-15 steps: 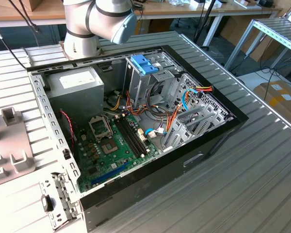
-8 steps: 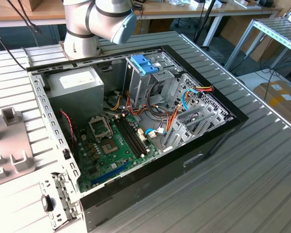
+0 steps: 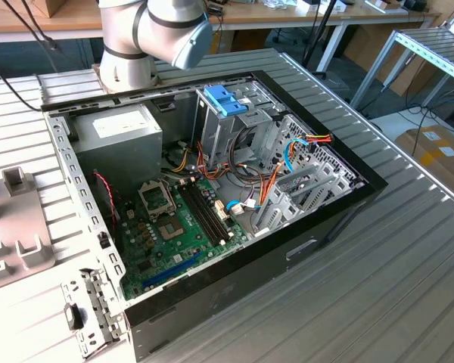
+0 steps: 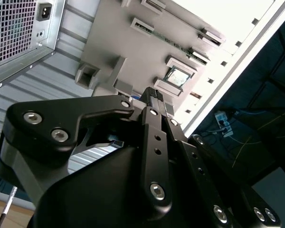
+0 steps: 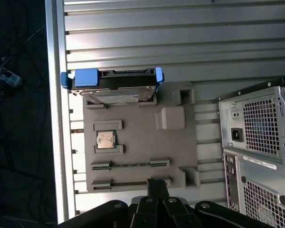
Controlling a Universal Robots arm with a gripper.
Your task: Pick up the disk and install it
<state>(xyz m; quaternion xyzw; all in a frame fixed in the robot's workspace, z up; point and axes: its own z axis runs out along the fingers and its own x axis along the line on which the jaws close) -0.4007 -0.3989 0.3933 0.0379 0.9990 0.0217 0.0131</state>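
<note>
In the first wrist view the disk (image 5: 113, 86), a silver drive in a bright blue carrier, rests at one end of a grey fixture plate (image 5: 142, 142) on the ribbed metal table. My gripper (image 5: 157, 183) hangs above the plate's opposite end, well apart from the disk. Its black fingers meet at one tip with nothing between them. The second wrist view shows the same closed gripper (image 4: 152, 93) over the fixture plate (image 4: 128, 42).
An open computer case (image 3: 212, 189) lies on the table, with a grey power supply (image 3: 117, 132), motherboard (image 3: 174, 227) and a pale blue latch (image 3: 225, 98) on the drive cage. Its rear panel (image 5: 261, 147) stands beside the fixture plate. A processor chip (image 5: 105, 139) sits in the plate. The table edge (image 5: 54, 118) runs past the disk.
</note>
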